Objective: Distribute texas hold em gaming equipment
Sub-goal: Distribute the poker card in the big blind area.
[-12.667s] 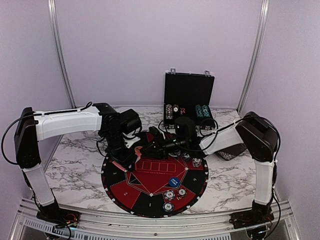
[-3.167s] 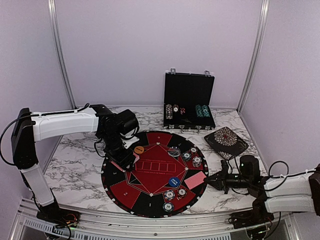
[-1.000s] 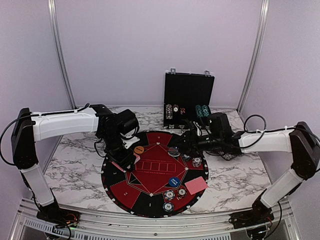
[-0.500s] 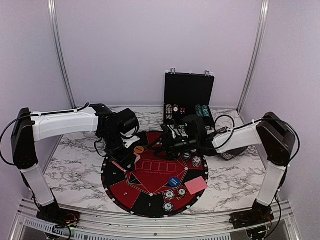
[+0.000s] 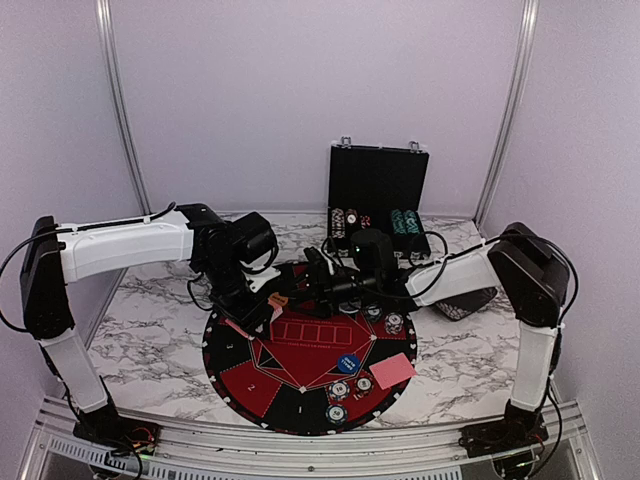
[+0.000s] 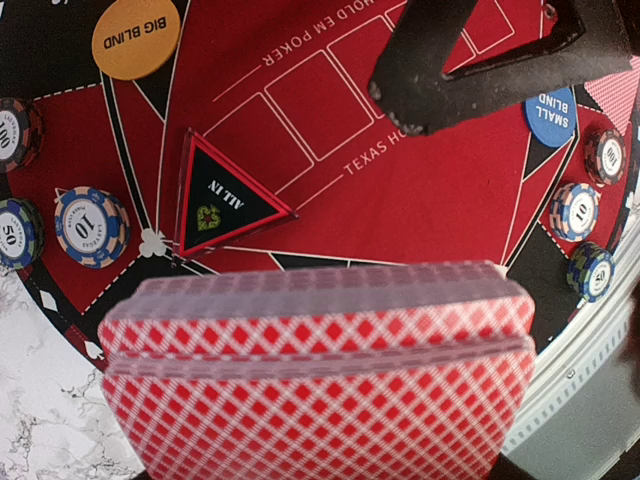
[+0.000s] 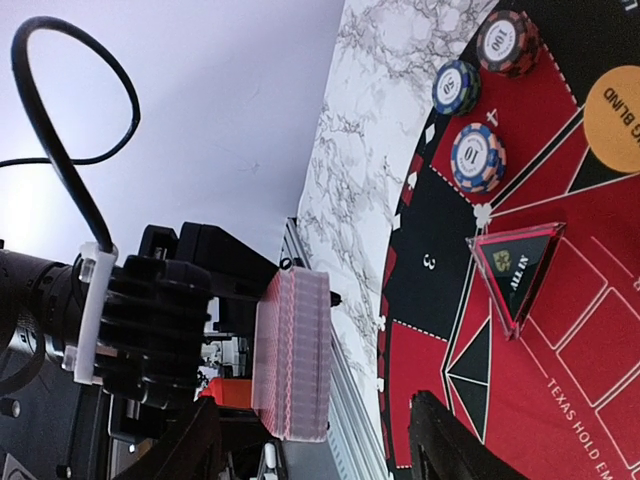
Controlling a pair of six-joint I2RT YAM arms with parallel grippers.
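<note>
Progress looks about midway, judging by what lies out.

Top view: the mat (image 5: 300,355) sits at the near middle of the worktop (image 5: 150,330). It carries chips (image 5: 340,389) by its near edge and more by its right edge. Also on it are a blue disc (image 5: 348,363), an orange disc (image 5: 278,298) and a red-backed card (image 5: 392,370) at its near right edge; one card or several stacked, cannot tell. The case (image 5: 378,205) at the worktop's far edge has chips in it. The left fingers (image 5: 252,315) pinch the deck (image 5: 240,326) over the mat's left edge. The right fingers (image 5: 303,285) reach across the mat's far side, near the deck. Left to do, my guess: cards for the other seats, since only one spot has any.

Left wrist view: the deck (image 6: 320,380) fills the bottom of the frame, held on edge. Beyond it are the triangle marker (image 6: 225,200), the orange disc (image 6: 135,38), the blue disc (image 6: 552,108) and chips (image 6: 90,225) along the mat's rim on both sides. The right fingers (image 6: 440,70) hang over the mat's centre, clear of the deck.

Right wrist view: the right fingers (image 7: 440,445) are spread with nothing between them. The deck (image 7: 290,355) stands ahead of the gap, near but apart, clamped by the left arm. Likely the next card comes off it.
</note>
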